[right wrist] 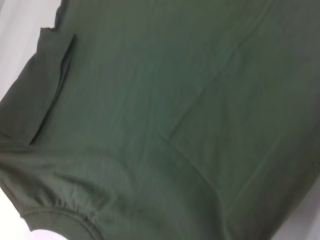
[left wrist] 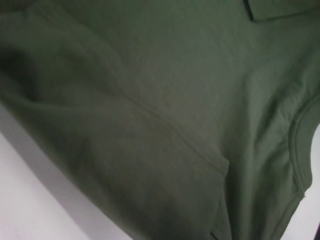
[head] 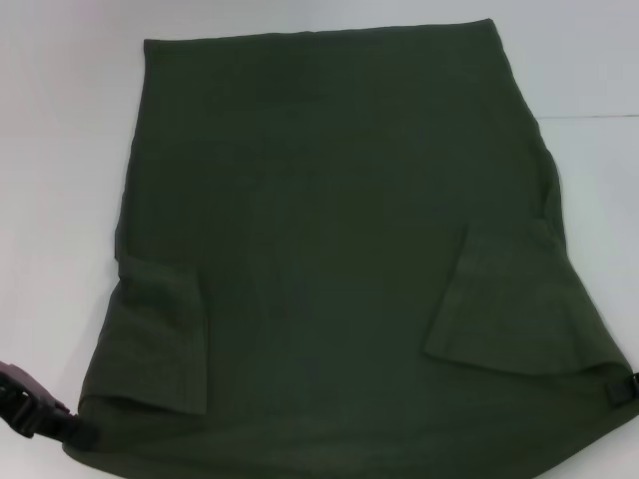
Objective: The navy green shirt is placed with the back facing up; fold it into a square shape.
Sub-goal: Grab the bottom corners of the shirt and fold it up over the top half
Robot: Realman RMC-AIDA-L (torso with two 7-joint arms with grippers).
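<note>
The navy green shirt [head: 339,249] is spread plain side up on the white table [head: 60,150], filling most of the head view. Its long axis runs away from the robot: the straight far edge lies at the far side, and the wider shoulder end lies nearest the robot. Both short sleeves are turned inward onto the body, one flap at the left [head: 165,334] and a larger one at the right [head: 509,299]. The cloth widens toward the near edge, so the outline is a trapezoid, not a square. No lettering is seen on the upper face.

In the left wrist view the cloth [left wrist: 165,115] is seen close up, with a ribbed neckband curving at one edge [left wrist: 297,150]. In the right wrist view the fabric [right wrist: 175,110] covers almost the whole picture, and a folded sleeve flap is seen [right wrist: 47,85].

The left gripper [head: 75,431] is placed at the near left corner of the shirt, pinching its edge. The right gripper [head: 621,387] is found at the near right corner, mostly cut off by the frame edge, and its fingers are closed on the cloth too.

No containers are seen.
</note>
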